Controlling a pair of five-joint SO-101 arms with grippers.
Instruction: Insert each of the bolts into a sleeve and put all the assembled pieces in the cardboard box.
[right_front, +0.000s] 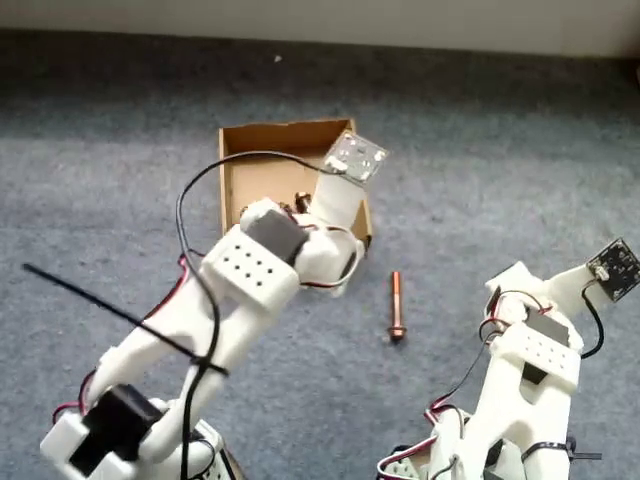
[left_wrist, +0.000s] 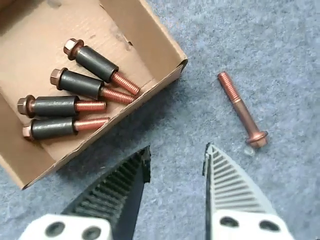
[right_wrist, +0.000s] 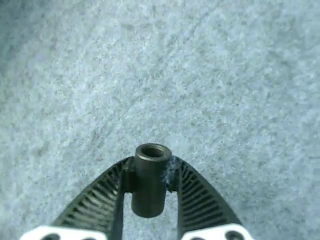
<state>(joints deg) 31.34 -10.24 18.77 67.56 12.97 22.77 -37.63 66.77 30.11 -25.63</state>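
Observation:
A cardboard box (right_front: 280, 129) lies on the grey carpet, and the left arm (right_front: 262, 262) stretches over its near side. Inside the box (left_wrist: 152, 42) lie several bolts, each in a dark sleeve (left_wrist: 80, 84). My left gripper (left_wrist: 176, 154) hangs open over the carpet just outside the box's corner, holding nothing. A bare copper bolt (left_wrist: 242, 111) lies flat on the carpet beyond one fingertip; from above the bolt (right_front: 396, 305) sits between the two arms. My right gripper (right_wrist: 150, 169) is shut on a dark sleeve (right_wrist: 150, 182), whose open bore points away over bare carpet.
The right arm (right_front: 530, 355) stands at the front right of the carpet. A thin black rod or cable (right_front: 100, 305) crosses the carpet at the left beside the left arm's base. A pale strip runs along the far edge.

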